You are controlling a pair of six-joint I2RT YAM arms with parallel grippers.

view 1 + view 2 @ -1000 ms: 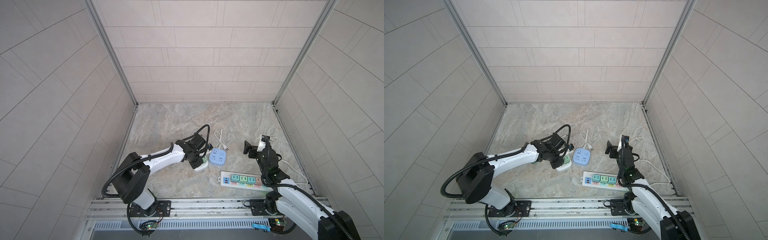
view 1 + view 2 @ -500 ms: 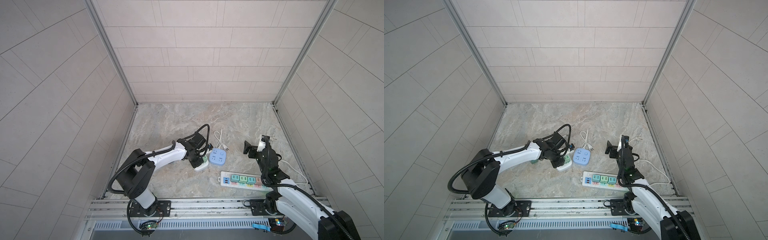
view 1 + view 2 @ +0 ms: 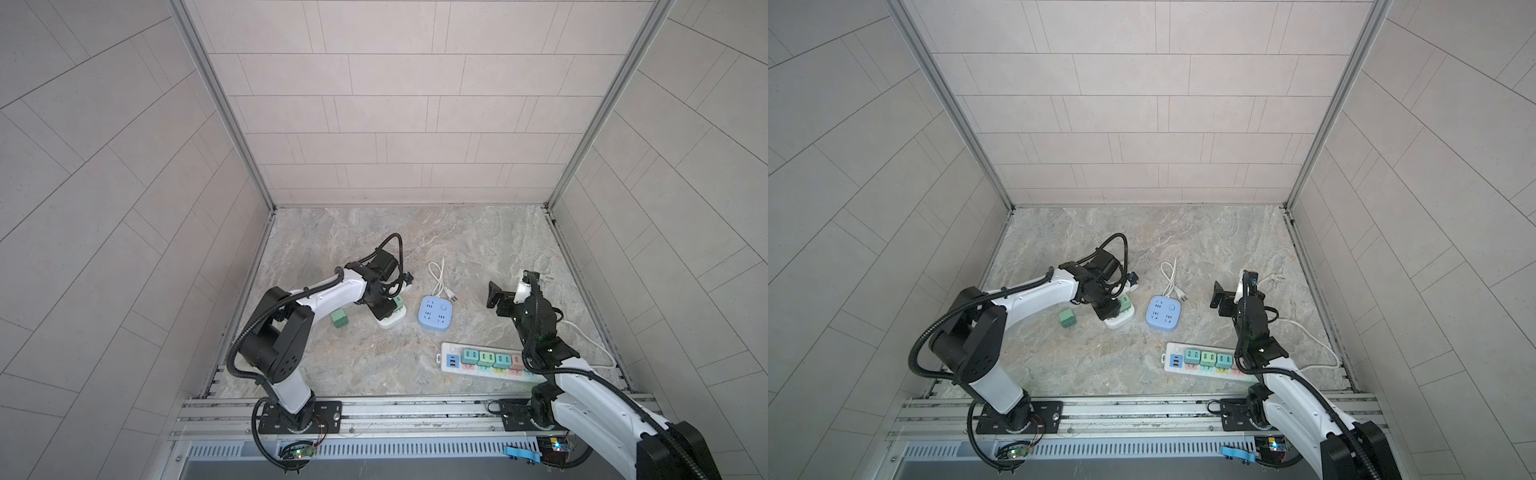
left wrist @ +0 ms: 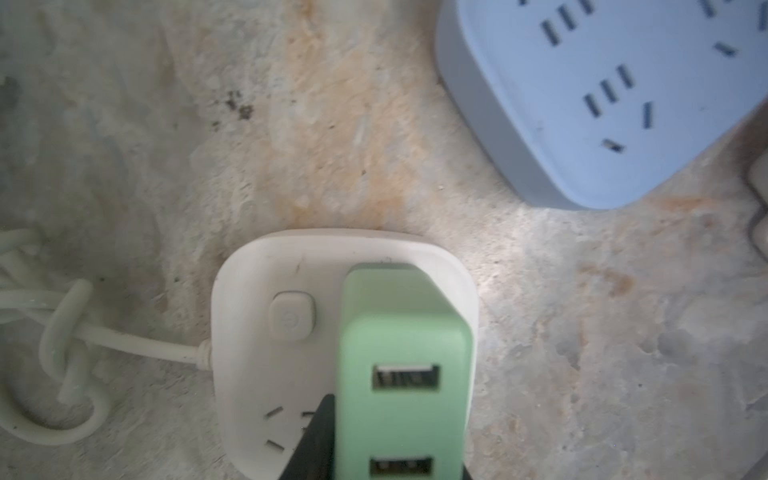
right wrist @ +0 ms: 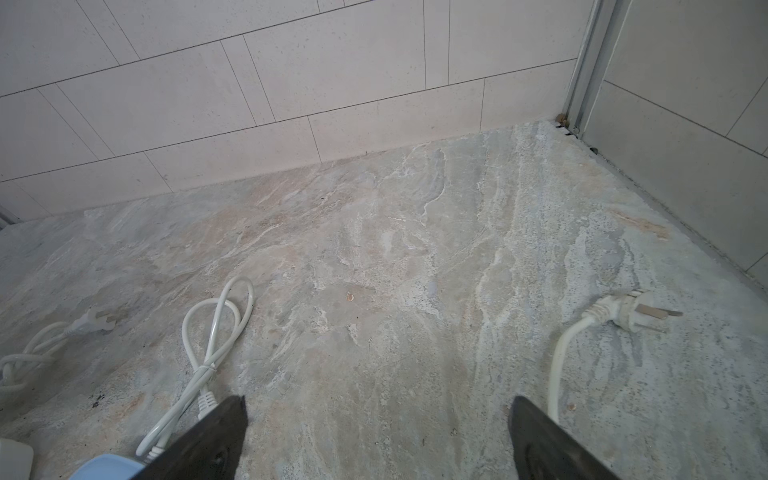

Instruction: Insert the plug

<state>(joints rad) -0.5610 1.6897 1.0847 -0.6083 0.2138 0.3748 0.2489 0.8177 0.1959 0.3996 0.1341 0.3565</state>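
**While the plug stands on its socket: hazards of the final push**

Where the left tool [image 3: 384,308] is closed on the green plug [image 4: 401,332], one black finger [image 4: 311,440] lies against the plug's side; the opposite finger is hidden. The plug stands upright on the white socket block [image 4: 245,353], just beside its power button [image 4: 292,318]. Whether the pins are fully home cannot be told. The right tool [image 5: 378,403] hangs open and empty above the bench [image 3: 457,241], well apart from the block.

Likely failures:
- (a) An off-axis push may tilt the plug and jam its pins, since the grip appears to bear on its sides only.
- (b) The block, judged light and steadied by nothing, may slide or tip toward the blue socket block [image 4: 623,104] nearby.
- (c) A release with the pins only part-way in may drag the plug back out.

A second green plug [image 3: 339,319] lies loose on the bench near the left arm.
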